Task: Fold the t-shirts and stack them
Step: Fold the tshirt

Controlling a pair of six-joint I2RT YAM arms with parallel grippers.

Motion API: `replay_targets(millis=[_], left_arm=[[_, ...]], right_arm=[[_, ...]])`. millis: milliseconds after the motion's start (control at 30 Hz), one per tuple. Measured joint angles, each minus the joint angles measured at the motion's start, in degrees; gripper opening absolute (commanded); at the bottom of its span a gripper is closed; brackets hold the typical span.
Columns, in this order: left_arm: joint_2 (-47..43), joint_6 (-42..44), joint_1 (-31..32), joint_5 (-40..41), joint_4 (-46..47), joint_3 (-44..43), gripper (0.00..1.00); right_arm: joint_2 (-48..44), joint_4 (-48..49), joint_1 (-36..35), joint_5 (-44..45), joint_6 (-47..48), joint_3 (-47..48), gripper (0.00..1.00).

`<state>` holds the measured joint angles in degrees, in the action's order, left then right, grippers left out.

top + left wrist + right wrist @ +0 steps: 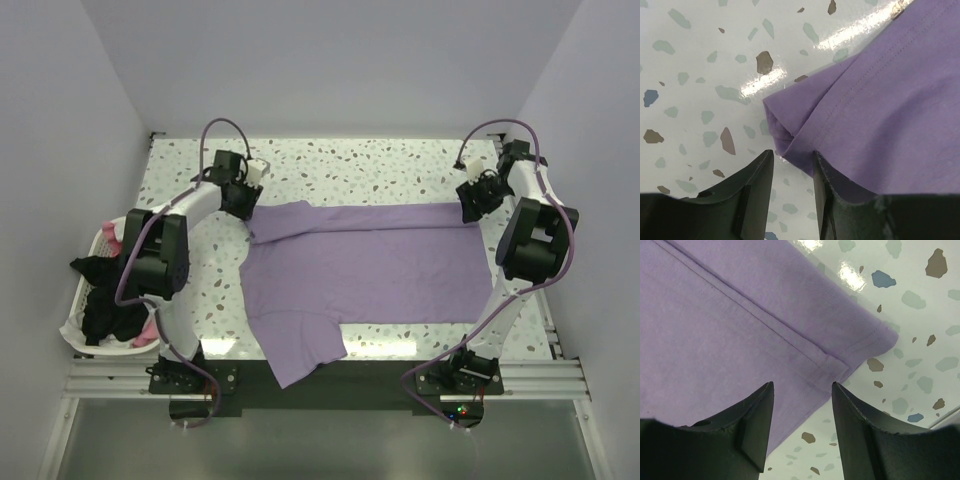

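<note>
The lilac-purple t-shirt (370,265) lies spread across the table, its far edge folded over and one sleeve hanging over the near edge. My left gripper (246,198) is open at the shirt's far left corner. In the left wrist view the gripper (792,154) has a bunched corner of the shirt (890,100) at its tips, with nothing held. My right gripper (471,204) is open at the far right corner. In the right wrist view the gripper (802,385) hovers over the hemmed corner of the shirt (715,330). Black (100,305) and pink (110,232) shirts lie in the basket.
A white plastic laundry basket (72,330) stands off the table's left edge, with clothes spilling over its rim. The speckled table (380,165) is bare behind the shirt. Walls close in on the left, right and back.
</note>
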<state>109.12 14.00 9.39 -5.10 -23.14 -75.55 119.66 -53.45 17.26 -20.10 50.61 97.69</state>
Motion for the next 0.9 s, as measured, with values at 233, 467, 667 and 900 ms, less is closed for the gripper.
replay_targets(millis=[233,467,667,900], left_arm=[[1.7,-0.3,0.0,-0.5,-1.6,-0.9,0.12],[0.2,-0.4,0.0,-3.3,-1.3,-0.5,0.00],[-8.0,2.0,0.0,-10.0,-0.2,3.8,0.00],[-18.8,11.3,2.4,-18.8,-1.3,10.7,0.00]], right_arm=[[0.0,0.0,0.0,0.0,0.0,0.0,0.53],[0.0,-0.2,0.0,0.0,0.0,0.0,0.52],[0.0,-0.6,0.0,0.0,0.0,0.0,0.50],[0.0,-1.1,0.0,0.1,0.0,0.0,0.47]])
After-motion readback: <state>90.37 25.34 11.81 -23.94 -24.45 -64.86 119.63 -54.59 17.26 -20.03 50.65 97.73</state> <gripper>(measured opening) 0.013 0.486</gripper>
